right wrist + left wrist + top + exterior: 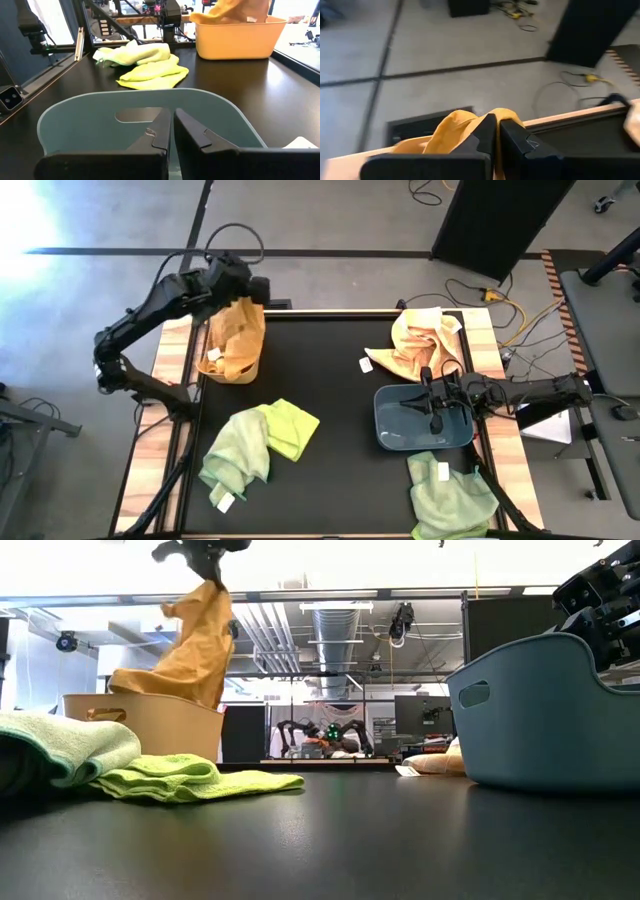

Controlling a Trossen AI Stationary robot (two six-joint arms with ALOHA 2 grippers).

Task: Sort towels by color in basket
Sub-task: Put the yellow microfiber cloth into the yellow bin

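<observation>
Left gripper [243, 292]: upper left of the high view, fingers clenched on a mustard towel [240, 330] hanging over the orange basket [232, 370]; the low view showed the cloth draping from above down into that basket.

Right gripper [432, 402]: right of centre, fingers pressed together over the inside of the blue basket [390, 435], which looked empty; the rim was not pinched.

Green towels: two overlapped [262, 440] at lower centre-left, one [450, 495] at lower right below the blue basket. Peach towel [420, 340]: heaped at upper right.

Step in hand, judged: dropping the mustard towel into the orange basket. Next move would call for opening the fingers, then reaching for a green towel.
</observation>
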